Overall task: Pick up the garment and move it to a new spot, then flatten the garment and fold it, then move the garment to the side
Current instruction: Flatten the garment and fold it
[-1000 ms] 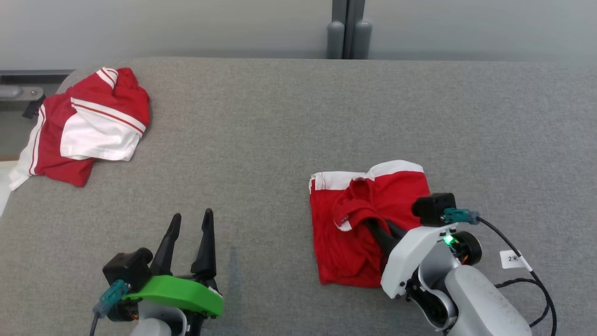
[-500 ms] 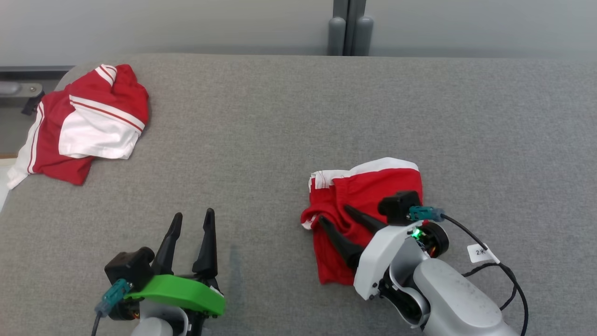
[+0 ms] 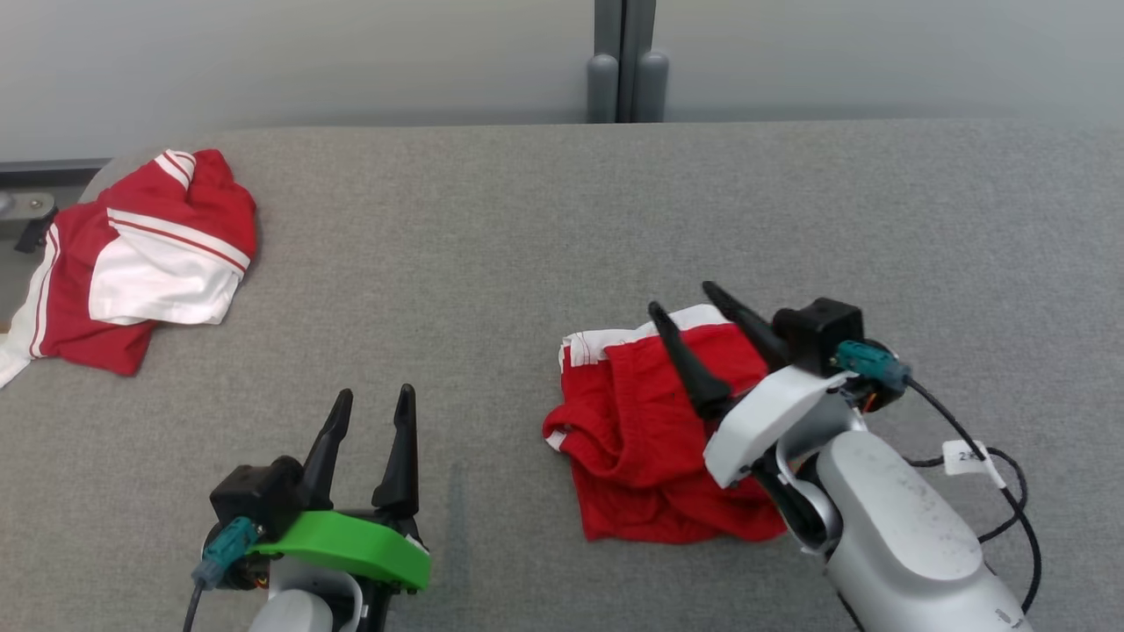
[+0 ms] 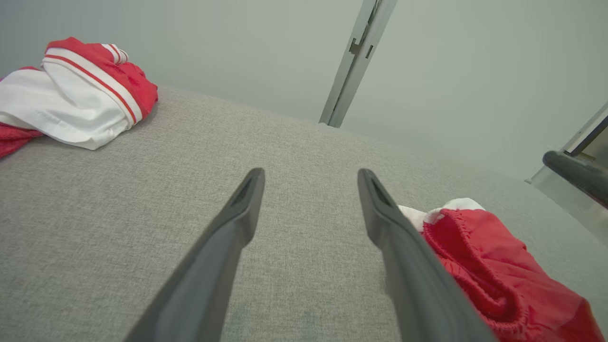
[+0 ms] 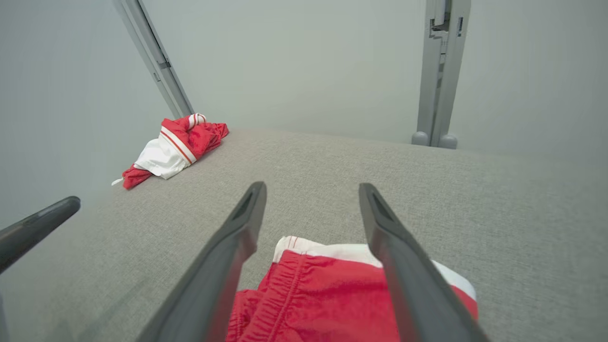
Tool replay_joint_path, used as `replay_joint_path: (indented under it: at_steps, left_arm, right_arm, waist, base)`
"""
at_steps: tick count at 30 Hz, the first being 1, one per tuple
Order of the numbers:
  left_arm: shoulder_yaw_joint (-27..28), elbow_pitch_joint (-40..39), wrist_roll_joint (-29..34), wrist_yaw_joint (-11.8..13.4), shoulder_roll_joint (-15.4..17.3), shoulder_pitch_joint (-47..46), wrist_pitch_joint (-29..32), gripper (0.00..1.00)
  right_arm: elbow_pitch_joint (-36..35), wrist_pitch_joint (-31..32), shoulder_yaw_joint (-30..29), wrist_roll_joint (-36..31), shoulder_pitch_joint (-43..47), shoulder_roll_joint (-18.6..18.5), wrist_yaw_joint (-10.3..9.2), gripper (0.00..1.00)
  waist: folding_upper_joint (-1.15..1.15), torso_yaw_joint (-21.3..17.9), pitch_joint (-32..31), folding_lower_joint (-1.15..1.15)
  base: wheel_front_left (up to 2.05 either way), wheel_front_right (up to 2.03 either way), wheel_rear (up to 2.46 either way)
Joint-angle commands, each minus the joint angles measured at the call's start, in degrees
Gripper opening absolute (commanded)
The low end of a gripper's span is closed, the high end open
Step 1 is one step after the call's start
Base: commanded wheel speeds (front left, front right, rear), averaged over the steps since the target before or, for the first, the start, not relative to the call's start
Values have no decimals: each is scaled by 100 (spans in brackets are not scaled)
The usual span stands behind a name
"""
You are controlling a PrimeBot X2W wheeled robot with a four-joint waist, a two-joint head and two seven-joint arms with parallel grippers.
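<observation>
- Garment [image 3: 650, 456] lies on the table [image 3: 492, 228], right of centre on the near half. It is a rumpled red bundle with its white edge turned to the far side.
- Right gripper [image 3: 681, 297] hangs over that white edge, fingers spread wide with nothing between them. The cloth sits below the tips, not in them.
- That reads to me as a fold just let go: the bundle rests under its own weight and the arm stands clear above it.
- Left gripper [image 3: 376, 392] waits low at the near left, fingers apart and empty, well apart from the garment. I'd say it is parked there so it doesn't crowd the right arm.
- Heap [image 3: 140, 254] of red-and-white cloth sits at the far left corner, well away from the action.
- Folds bunch up on the garment's left side, so finishing the fold looks like the job ahead. Two wide-spread grippers would suit taking two corners.
</observation>
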Motion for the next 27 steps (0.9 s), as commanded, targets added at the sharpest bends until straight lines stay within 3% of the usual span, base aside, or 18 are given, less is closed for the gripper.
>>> replay_joint_path:
  at_steps: [1,12,27]
  left_arm:
    - [6,-21,106,14,19,-66,-3,100]
    - [269,-52,343,88,-49,284,-3,100]
    - [598,-179,298,88,-140,931,-3,100]
  right_arm:
    - [-45,-112,-194,-176,83,-21,-5,100]
    - [-303,-549,-1593,-841,897,-20,-5,100]
    - [-373,-787,-1927,-742,1848,-19,-5,100]
  waist:
    - [0,-35,-64,0]
    - [0,-143,-349,0]
    - [0,-297,-494,0]
  base:
    - [0,0,0]
    - [0,0,0]
    - [0,0,0]
